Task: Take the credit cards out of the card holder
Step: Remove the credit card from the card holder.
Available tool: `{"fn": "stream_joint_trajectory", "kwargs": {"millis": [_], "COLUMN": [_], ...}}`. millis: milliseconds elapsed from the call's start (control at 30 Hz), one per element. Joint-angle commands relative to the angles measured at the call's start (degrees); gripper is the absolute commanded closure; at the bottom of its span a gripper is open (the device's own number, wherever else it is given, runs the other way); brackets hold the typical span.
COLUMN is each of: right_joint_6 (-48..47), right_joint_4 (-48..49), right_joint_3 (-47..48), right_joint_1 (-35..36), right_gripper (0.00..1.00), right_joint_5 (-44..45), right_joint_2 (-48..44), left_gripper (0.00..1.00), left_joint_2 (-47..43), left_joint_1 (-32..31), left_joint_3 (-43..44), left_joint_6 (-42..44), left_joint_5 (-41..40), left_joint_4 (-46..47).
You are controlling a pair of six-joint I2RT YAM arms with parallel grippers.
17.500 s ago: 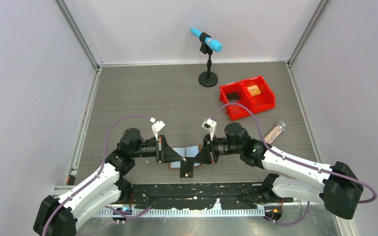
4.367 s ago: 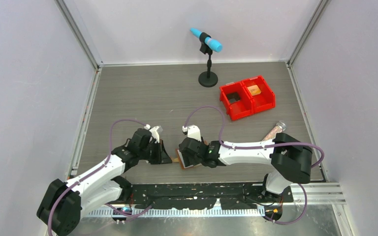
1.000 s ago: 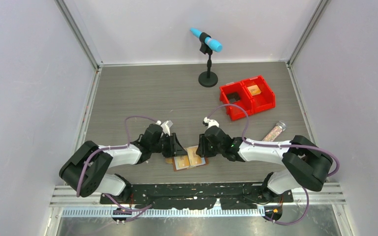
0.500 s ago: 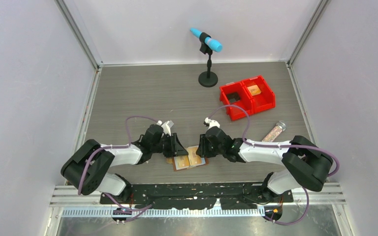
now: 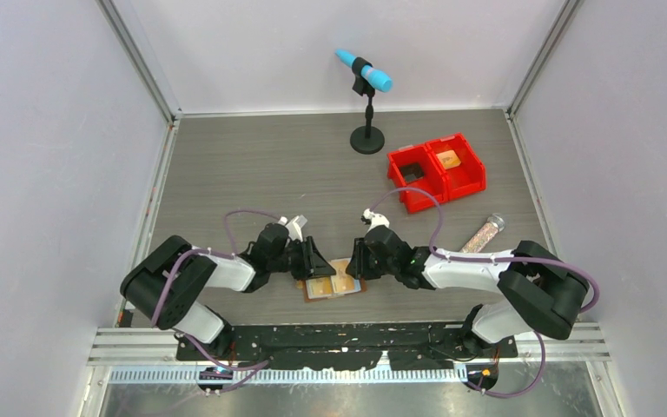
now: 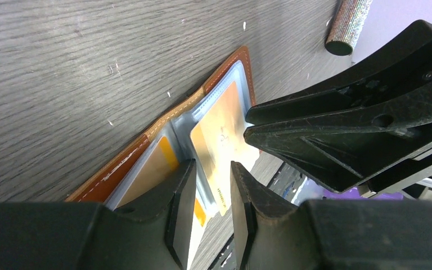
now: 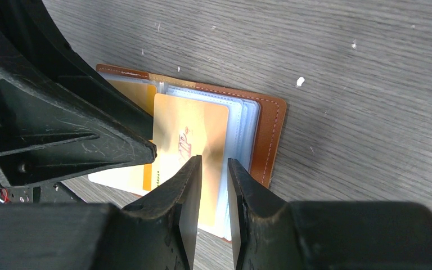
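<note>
Card holder (image 5: 334, 280) lies open, flat on table (image 5: 252, 174), near front edge, between both arms. Gold card (image 7: 190, 132) lies on clear sleeves of its right half. Left gripper (image 6: 212, 166) over middle sleeves, jaws narrowly parted, clamping nothing. Right gripper (image 7: 214, 161) over gold card, jaws likewise narrowly parted, nothing pinched.

My left end effector (image 6: 211, 169) and right end effector (image 7: 214, 163) are matt black, scuffed pale along the edges. At the centre of both wrist views, the card holder (image 7: 270, 135) is tan-brown leather with a line of pale stitching. Its sleeves (image 7: 242, 121) are translucent blue-grey. The cards (image 7: 188, 135) are golden yellow, one with an orange band. The desk (image 5: 269, 165) is grey wood-grain, flecked white. In the upper right of my left wrist view, a tube (image 6: 346, 25) is speckled with glitter.
</note>
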Motion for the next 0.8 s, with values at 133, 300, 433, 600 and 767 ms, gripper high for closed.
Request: {"fn": "stream_joint_trajectory", "kwargs": {"millis": [133,300,433,600,767], "right_joint_6": [0.15,0.13,0.11,0.06,-0.05], "right_joint_4": [-1.64,-2.05,-2.37,-3.34,-3.43], "right_joint_3": [-1.29,-1.21,-1.21,-1.50,-1.86], "right_joint_1": [0.49,0.49,0.49,0.51,0.49], "right_gripper": [0.69,0.69,0.69,0.69,0.70], "right_joint_5": [-0.17,0.01,0.40,1.39,1.70], "right_joint_2": [-0.78,-0.87,-0.83,-1.37,-1.63], "left_gripper": [0.79,0.91,1.00,1.00,1.00], "left_joint_2": [3.42,2.92,2.68,1.58,0.08], "left_joint_1": [-0.26,-0.28,-0.29,-0.22,-0.20], "left_joint_3": [-2.23,-2.41,-2.57,-3.37,-4.41], "left_joint_6": [-3.87,-4.08,-4.02,-3.78,-2.76], "left_joint_5": [1.60,1.52,1.97,1.87,1.26], "left_joint_4": [9.79,10.22,10.24,8.59,6.49]}}
